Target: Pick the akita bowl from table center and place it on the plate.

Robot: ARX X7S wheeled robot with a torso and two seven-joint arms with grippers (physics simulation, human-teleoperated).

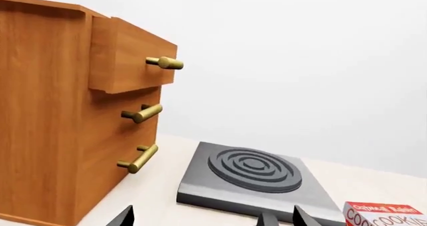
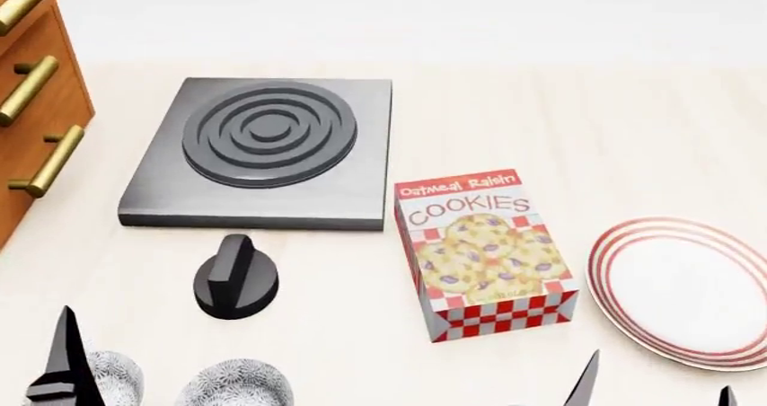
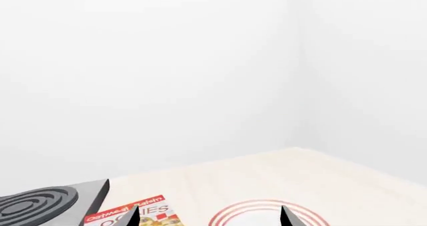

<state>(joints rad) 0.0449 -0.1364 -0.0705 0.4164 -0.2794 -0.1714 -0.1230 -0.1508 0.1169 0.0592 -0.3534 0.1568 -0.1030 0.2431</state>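
Two speckled grey-black bowls show at the bottom edge of the head view, both cut by the frame: one akita bowl (image 2: 237,384) nearer the middle and its twin (image 2: 110,377) to its left. The red-ringed white plate (image 2: 689,289) lies at the right, and its rim (image 3: 257,208) also appears in the right wrist view. My left gripper (image 1: 213,221) is open and holds nothing; one of its fingers (image 2: 66,352) rises in front of the left bowl. My right gripper (image 3: 208,219) is open and holds nothing, hovering near the plate's front-left side (image 2: 656,390).
A dark stove burner (image 2: 269,145) sits at the back left, with a black knob (image 2: 236,278) in front of it. A cookies box (image 2: 486,253) lies between the bowls and the plate. A wooden drawer cabinet (image 1: 47,111) with brass handles stands at the far left.
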